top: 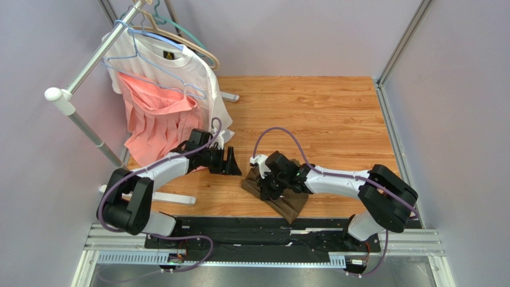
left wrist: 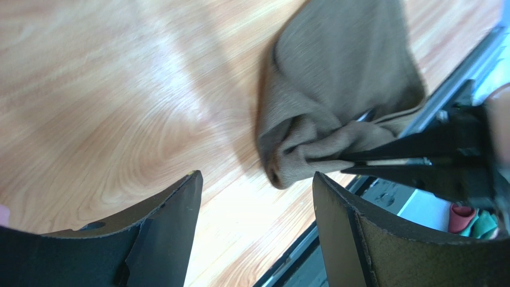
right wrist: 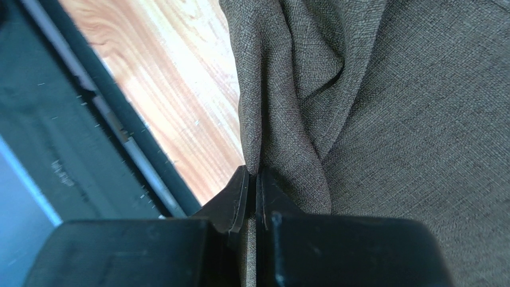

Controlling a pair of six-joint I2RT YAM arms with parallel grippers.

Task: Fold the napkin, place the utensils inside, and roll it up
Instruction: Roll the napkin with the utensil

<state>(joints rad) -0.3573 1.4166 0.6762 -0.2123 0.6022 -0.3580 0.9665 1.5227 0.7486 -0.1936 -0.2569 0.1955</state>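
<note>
Pinching a fold of the napkin [right wrist: 389,119], my right gripper [right wrist: 251,179] is clamped tight on the cloth, its jaws closed with only fabric between them. Seen from overhead, the napkin lies bunched at lower centre of the frame, near the front edge of the wooden table [top: 335,113] and partly under that gripper. My left gripper [top: 234,162] stands just left of the cloth, jaws spread wide, holding nothing and clear of the fabric. Farther back, at upper left of the frame, a white T-shirt [top: 179,66] and a pink garment [top: 155,119] hang from a rack [top: 90,60].
</note>
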